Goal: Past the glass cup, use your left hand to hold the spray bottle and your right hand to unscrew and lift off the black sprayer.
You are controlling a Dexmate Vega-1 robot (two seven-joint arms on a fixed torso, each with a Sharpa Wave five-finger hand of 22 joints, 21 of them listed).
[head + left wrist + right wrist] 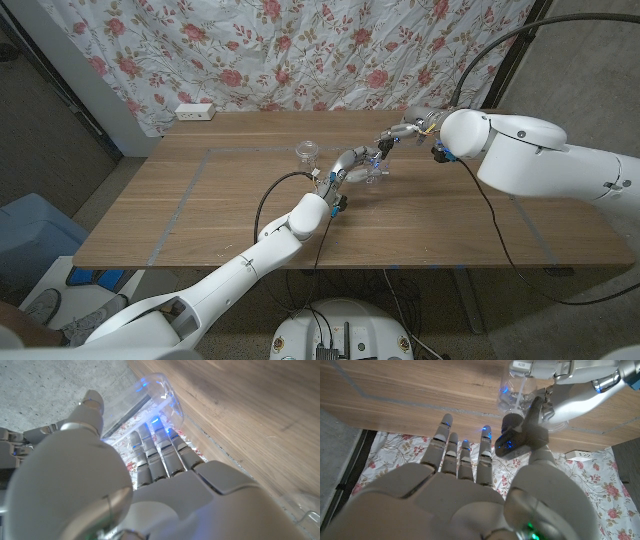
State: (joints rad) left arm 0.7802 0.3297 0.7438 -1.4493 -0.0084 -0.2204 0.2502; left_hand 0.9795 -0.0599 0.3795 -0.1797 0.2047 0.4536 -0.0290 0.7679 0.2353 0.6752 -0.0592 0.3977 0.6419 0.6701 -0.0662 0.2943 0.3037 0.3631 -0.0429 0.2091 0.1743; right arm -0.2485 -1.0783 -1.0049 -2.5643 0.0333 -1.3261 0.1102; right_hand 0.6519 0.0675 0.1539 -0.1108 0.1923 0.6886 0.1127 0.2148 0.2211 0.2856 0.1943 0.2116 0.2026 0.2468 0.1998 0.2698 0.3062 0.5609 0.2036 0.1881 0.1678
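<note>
**Free room and obstacles around the bottle**

The spray bottle (375,170) is held in the air near the middle of the wooden table (200,215). At its 8 o'clock side the left hand (350,163) wraps it, so this side is blocked. At 2 o'clock the right hand (403,133) stands close, at the black sprayer (517,440). The glass cup (307,152) stands at 10 o'clock, a little apart from the left hand, and narrows the passage there. A black cable (275,195) loops at 8 o'clock along the left arm. At 6 o'clock the table surface is bare and wide. At 10 o'clock, far at the table's back edge, lies a white power strip (195,112).
</note>
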